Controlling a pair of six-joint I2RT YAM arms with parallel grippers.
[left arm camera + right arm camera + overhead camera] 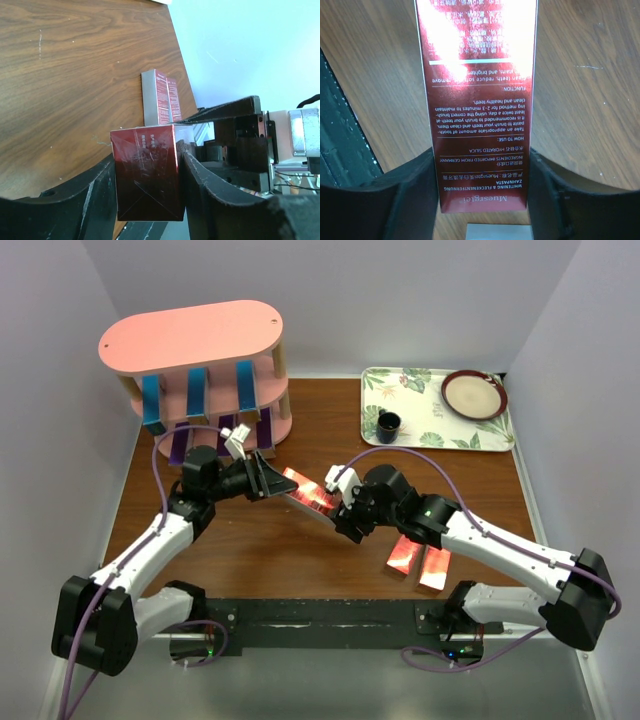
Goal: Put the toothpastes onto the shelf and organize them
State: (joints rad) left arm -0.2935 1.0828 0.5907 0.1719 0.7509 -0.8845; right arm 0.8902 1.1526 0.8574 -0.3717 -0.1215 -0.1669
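Held above mid-worktop [250,550]: one red carton [308,492], clamped at its 10 o'clock end by the left fingers [210,195] and at its 4 o'clock end by the right fingers [405,200], both pairs pressed against its sides. Toward 5 o'clock from it, two more red cartons [405,555] lying flat, just beside each other. At 10 o'clock, the pink shelf [190,340]: three blue cartons [197,390] on the middle tier, purple cartons [266,426] on the lowest.

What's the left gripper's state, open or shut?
Shut: the left gripper has both fingers pressed against the sides of the red carton.
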